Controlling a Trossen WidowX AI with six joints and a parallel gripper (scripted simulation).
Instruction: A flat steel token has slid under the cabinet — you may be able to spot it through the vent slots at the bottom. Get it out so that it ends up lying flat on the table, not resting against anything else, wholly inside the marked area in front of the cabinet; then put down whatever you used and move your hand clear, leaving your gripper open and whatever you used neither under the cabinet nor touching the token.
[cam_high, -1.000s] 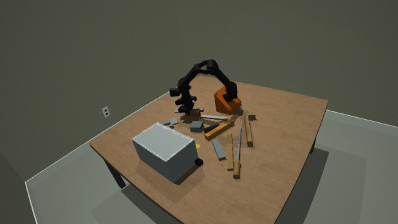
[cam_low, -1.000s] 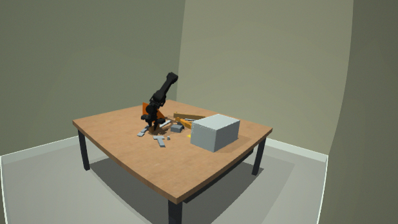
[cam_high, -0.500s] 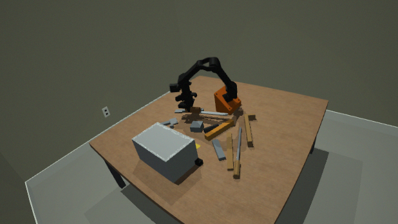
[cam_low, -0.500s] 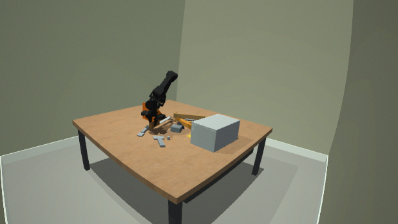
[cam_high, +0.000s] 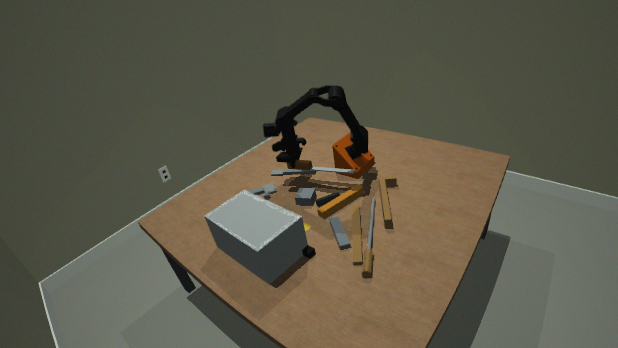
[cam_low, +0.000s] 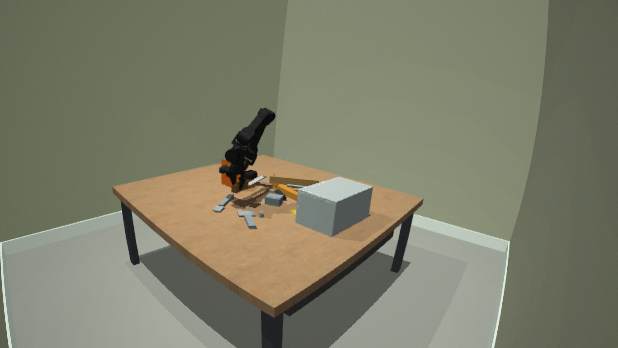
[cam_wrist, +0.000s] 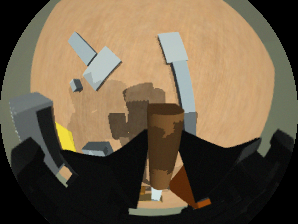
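Observation:
My gripper (cam_high: 296, 164) (cam_wrist: 161, 132) is shut on the brown handle (cam_high: 303, 164) (cam_low: 235, 188) (cam_wrist: 165, 145) of a long tool. The tool's thin pale blade (cam_high: 332, 170) (cam_low: 257, 180) (cam_wrist: 156, 194) points towards the orange arm base. The tool hangs above the table, with its shadow below. The grey cabinet (cam_high: 255, 220) (cam_low: 332, 205) (cam_wrist: 32, 105) stands away from the gripper. A piece of yellow marking (cam_high: 307, 227) (cam_low: 293, 211) (cam_wrist: 65, 137) shows beside it; the rest is hidden. The steel token and the vent slots cannot be made out.
A grey block (cam_high: 305, 196) (cam_low: 274, 199) (cam_wrist: 97, 148) and a T-shaped grey piece (cam_high: 268, 189) (cam_low: 248, 220) (cam_wrist: 102, 67) lie near the cabinet. A long grey piece (cam_low: 224, 203) (cam_wrist: 172, 47) lies by the gripper. An orange-yellow bar (cam_high: 340, 201), a grey bar (cam_high: 340, 232) and several wooden-coloured tools lie beyond.

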